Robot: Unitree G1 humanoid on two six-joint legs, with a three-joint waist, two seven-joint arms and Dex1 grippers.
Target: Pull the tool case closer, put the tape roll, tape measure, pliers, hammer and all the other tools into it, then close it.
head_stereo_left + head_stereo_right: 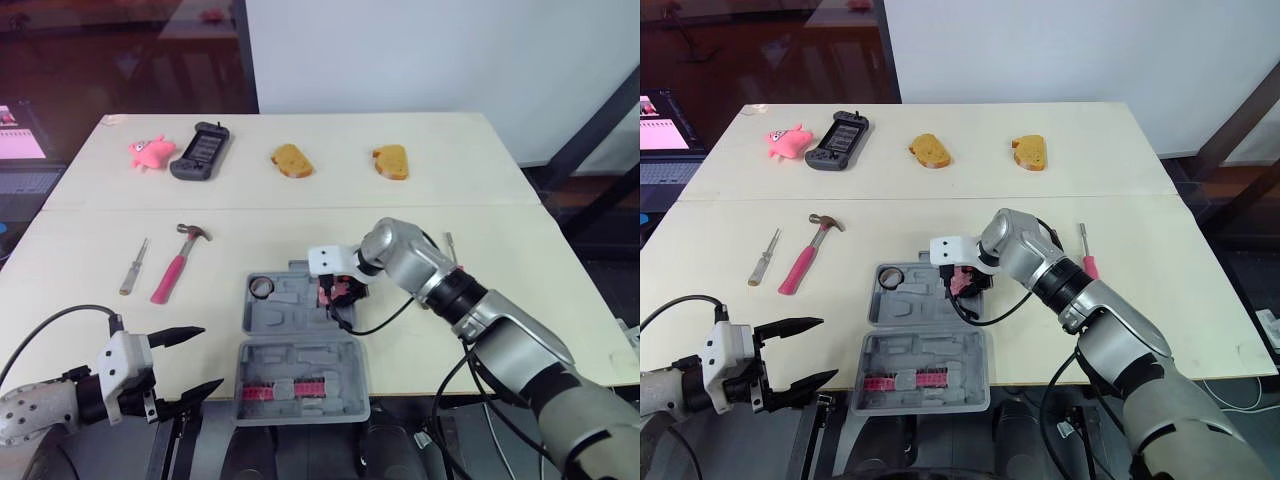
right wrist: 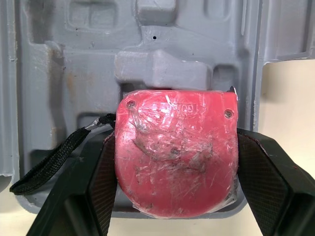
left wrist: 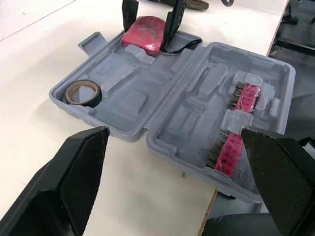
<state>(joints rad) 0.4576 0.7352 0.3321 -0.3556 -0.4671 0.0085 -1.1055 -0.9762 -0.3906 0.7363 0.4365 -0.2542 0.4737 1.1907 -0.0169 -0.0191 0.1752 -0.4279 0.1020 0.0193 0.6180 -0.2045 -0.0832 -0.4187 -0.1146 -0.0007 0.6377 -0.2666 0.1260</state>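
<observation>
The grey tool case (image 1: pixel 290 305) lies open at the table's front edge. A tape roll (image 1: pixel 262 287) sits in its far left corner, and pink-red holders with metal bits lie in the near half. My right gripper (image 1: pixel 338 295) is shut on a red tape measure (image 2: pixel 174 152), held low over the far right part of the case, its black strap trailing. My left gripper (image 1: pixel 210 357) is open and holds nothing, at the front left beside the case. On the table to the left lie a pink-handled hammer (image 1: pixel 176 262) and a pale screwdriver (image 1: pixel 133 266). A red-handled screwdriver (image 1: pixel 1086 256) lies to the right.
On the far table half lie a pink toy (image 1: pixel 150 151), a black game controller (image 1: pixel 201 151) and two bread slices (image 1: pixel 292 160) (image 1: pixel 391 161). The near half of the case overhangs the table's front edge.
</observation>
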